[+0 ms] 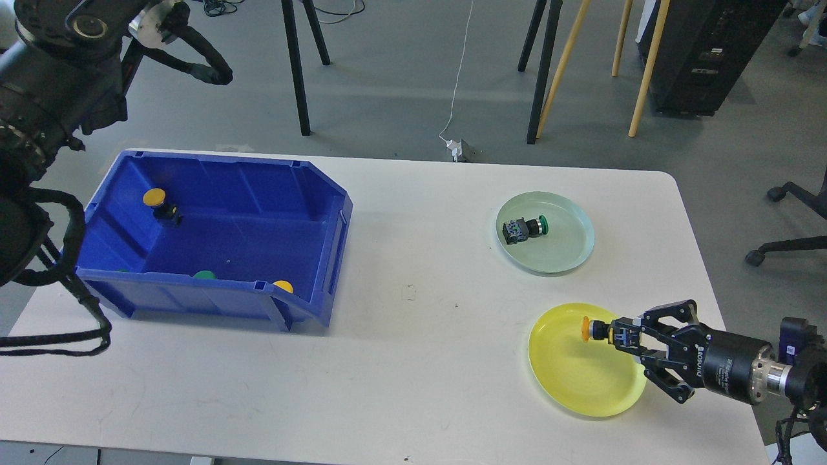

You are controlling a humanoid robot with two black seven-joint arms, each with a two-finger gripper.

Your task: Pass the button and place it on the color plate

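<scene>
Over the yellow plate | right gripper is grasping a yellow button | left gripper is raised, grip unclear.

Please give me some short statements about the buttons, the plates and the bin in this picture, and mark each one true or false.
1. The right tool holds a yellow button over the yellow plate. True.
2. The green plate is empty. False: a green button lies in it.
3. The blue bin holds a yellow button near its far left corner. True.
4. The green plate is nearer to the robot than the yellow plate. False: it lies farther away.
</scene>
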